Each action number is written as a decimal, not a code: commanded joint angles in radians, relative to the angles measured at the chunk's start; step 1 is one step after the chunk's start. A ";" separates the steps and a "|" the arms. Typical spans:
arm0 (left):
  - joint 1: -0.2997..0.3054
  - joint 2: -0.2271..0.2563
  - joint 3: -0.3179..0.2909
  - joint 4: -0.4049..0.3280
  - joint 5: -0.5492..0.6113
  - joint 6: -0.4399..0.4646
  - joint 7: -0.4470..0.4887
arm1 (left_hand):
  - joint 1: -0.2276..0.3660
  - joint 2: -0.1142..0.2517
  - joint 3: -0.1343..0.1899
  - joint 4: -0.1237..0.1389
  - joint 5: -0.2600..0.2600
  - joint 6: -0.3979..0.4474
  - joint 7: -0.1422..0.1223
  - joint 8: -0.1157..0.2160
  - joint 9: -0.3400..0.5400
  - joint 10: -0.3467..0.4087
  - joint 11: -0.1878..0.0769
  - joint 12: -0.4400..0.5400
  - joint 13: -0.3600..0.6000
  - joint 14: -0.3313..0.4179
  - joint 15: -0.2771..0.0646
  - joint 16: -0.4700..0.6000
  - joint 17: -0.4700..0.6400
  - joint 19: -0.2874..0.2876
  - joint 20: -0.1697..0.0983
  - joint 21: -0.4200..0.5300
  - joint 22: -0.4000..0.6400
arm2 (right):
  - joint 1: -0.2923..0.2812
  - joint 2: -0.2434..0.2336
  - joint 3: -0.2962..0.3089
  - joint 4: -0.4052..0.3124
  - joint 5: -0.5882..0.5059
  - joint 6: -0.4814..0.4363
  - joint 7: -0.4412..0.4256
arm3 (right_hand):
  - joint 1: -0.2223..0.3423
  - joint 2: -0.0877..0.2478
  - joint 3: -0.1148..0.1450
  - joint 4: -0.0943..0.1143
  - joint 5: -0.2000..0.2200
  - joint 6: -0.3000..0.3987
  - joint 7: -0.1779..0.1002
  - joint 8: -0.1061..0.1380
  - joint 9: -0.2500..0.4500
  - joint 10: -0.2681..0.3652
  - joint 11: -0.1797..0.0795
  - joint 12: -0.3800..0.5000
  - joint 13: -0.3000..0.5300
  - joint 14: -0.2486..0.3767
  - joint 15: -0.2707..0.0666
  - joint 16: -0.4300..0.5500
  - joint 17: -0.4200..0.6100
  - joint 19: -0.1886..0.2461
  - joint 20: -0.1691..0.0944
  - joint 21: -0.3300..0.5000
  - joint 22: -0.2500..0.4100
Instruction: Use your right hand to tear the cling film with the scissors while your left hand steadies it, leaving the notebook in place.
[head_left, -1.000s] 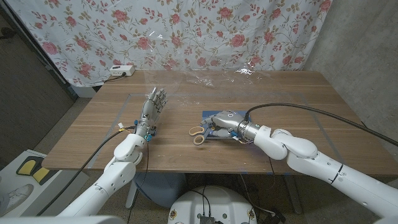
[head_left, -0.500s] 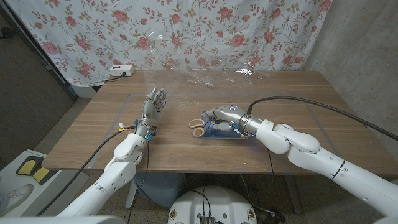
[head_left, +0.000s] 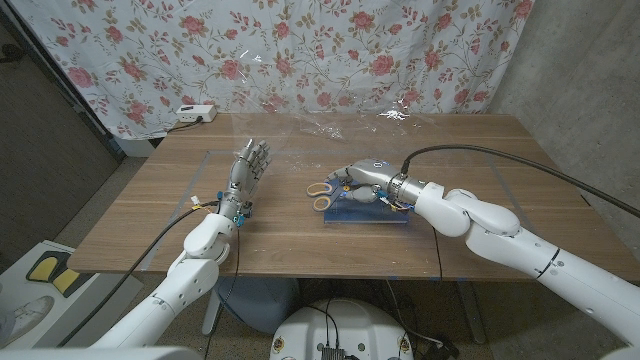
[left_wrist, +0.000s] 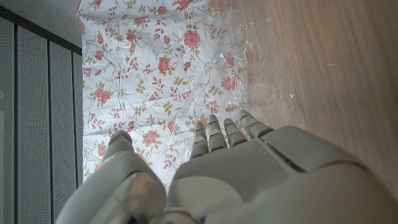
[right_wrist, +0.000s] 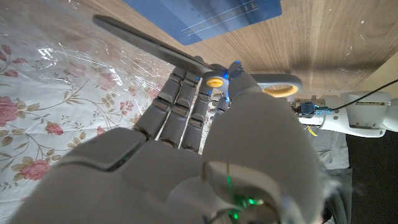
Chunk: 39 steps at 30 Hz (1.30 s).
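Currently right robot hand (head_left: 366, 181) gripped the scissors (head_left: 322, 194) over the blue notebook (head_left: 367, 212) at counter (head_left: 480, 190) center, handles pointing 9 o'clock, while left robot hand (head_left: 246, 170) stood empty with fingers apart toward 9 o'clock, cling film (head_left: 340, 128) stretched at 12 o'clock.

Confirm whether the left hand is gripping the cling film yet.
No. The left hand is open above the table, fingers apart, holding nothing.
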 joint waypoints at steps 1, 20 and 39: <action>0.013 0.015 0.001 -0.033 0.020 -0.002 0.012 | 0.006 0.014 0.004 -0.008 0.006 0.018 0.000 0.006 0.003 0.011 0.003 0.003 0.002 0.004 -0.008 0.000 0.003 0.004 -0.003 -0.001 0.004 | 0.026 -0.024 0.020 -0.028 0.003 -0.037 0.060 | 0.007 0.006 0.008 -0.001 0.007 0.000 0.007 -0.006 0.003 0.181 -0.170 0.011 0.003 0.011 -0.162 -0.003 0.000 0.005 -0.031 0.006 0.006; 0.061 0.052 -0.016 -0.125 0.041 -0.016 0.030 | 0.023 0.024 0.014 -0.015 0.003 0.070 0.004 0.018 0.004 0.036 -0.001 0.011 0.002 0.006 -0.007 0.000 0.002 0.001 -0.002 -0.002 0.004 | 0.067 -0.063 0.037 -0.069 0.019 -0.108 0.177 | 0.013 0.006 0.005 -0.002 0.012 -0.014 0.025 -0.024 0.001 0.179 -0.168 0.018 0.010 0.022 -0.161 -0.013 -0.001 0.002 -0.027 0.021 0.007; 0.087 0.069 -0.021 -0.161 0.069 -0.036 0.037 | 0.028 0.026 0.017 -0.017 0.002 0.073 0.002 0.013 0.004 0.038 -0.001 0.010 0.002 0.009 -0.008 0.001 0.002 0.002 -0.001 -0.001 0.004 | 0.110 -0.092 0.044 -0.118 -0.018 -0.143 0.273 | 0.017 0.004 0.001 -0.001 0.015 0.005 0.026 -0.027 0.001 0.192 -0.168 0.020 0.000 0.041 -0.162 -0.014 0.004 0.014 -0.030 0.040 0.009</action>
